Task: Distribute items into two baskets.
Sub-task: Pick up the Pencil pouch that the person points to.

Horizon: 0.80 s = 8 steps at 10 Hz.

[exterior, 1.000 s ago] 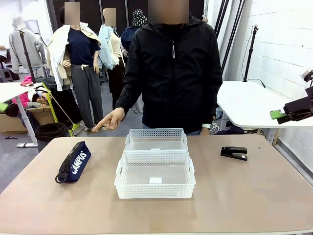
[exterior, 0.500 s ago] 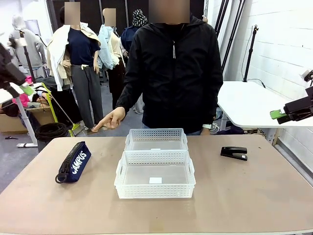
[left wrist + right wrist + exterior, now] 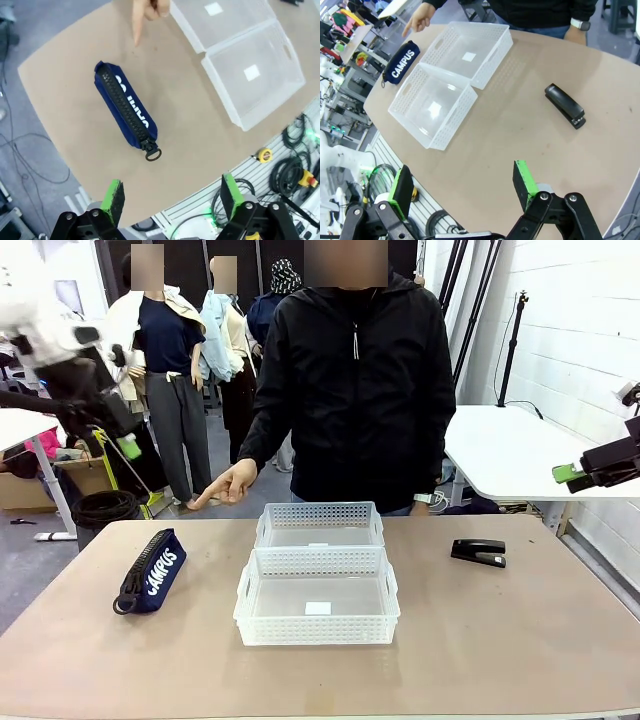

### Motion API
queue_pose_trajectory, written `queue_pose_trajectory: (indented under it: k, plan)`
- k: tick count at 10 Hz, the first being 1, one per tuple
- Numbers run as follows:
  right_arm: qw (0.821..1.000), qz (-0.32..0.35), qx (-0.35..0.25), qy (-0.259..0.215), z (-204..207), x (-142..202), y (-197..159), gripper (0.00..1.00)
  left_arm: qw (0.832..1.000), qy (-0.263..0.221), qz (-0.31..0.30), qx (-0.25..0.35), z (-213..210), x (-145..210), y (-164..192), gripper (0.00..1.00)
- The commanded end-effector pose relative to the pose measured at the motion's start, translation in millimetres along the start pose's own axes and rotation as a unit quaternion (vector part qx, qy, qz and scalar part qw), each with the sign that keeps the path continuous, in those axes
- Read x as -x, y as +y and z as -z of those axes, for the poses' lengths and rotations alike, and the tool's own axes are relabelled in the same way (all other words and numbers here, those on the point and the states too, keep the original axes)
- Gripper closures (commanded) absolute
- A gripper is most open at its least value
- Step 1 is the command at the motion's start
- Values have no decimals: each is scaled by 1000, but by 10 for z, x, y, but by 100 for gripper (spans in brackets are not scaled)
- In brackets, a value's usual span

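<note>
- Left wrist view: my left pincer [image 3: 171, 196] hangs spread wide and empty above the soft navy-blue fabric pouch with white lettering [image 3: 125, 112], which lies zipper-up on the tan table [image 3: 200, 142] near its left edge.
- A person's hand [image 3: 147, 10] points a finger at the tabletop just beyond the pouch.
- One white perforated plastic basket [image 3: 222, 92] touches its twin [image 3: 235, 22] mid-table, with bare tabletop between them and the pouch.
- My right pincer [image 3: 462, 187], also spread and empty, hangs high; the black desk stapler [image 3: 564, 105] lies alone on open tabletop.
</note>
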State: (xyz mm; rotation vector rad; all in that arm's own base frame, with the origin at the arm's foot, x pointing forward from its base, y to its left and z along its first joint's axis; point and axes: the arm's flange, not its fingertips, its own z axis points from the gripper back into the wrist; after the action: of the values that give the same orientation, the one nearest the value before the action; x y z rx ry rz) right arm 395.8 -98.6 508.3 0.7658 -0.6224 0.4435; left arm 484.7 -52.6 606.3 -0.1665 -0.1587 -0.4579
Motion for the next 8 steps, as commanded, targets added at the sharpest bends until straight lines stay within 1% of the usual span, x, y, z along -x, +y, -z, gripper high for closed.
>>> queue_pose_trajectory:
  k: [1,2,3,4,8]
  plan:
    - [1000,0,-1,-1,3,5,-4,0,999,27,-34,-9,312,-122,36,0]
    - [1000,0,-1,-1,3,5,-4,0,998,32,-43,-18,459,-160,35,0]
    - [1000,0,-1,-1,3,5,-4,0,999,38,-23,-3,537,-160,-4,0]
    - [1000,0,-1,-1,3,5,-4,0,999,29,-28,-5,413,-141,-29,0]
    - [1000,0,-1,-1,3,5,-4,0,999,29,-28,-5,413,-141,-29,0]
